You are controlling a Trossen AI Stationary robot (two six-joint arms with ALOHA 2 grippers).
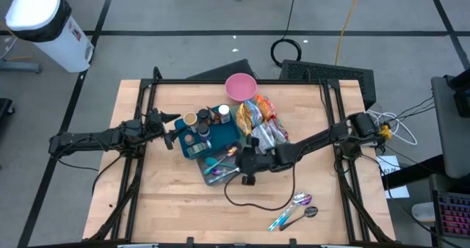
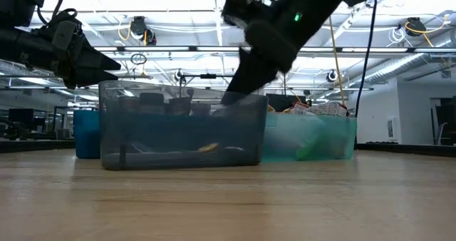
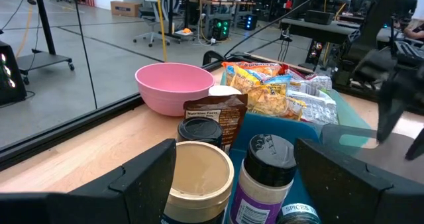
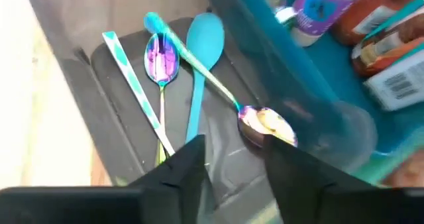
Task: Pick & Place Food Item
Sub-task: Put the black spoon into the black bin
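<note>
While the overhead camera shows the table from above, the right wrist camera looks straight into the grey plastic cutlery tray (image 4: 112, 151), where an iridescent purple spoon (image 4: 159, 58), a teal plastic spoon (image 4: 202, 45) and a gold-bowled spoon (image 4: 265, 123) lie beneath the right gripper (image 4: 232, 159), its fingers narrowly parted and empty. The left gripper (image 3: 232, 177) hangs wide open over jars; one reads "SPICES". The crinkly yellow-orange snack bags (image 1: 258, 116) sit beside the pink bowl (image 1: 241, 86).
</note>
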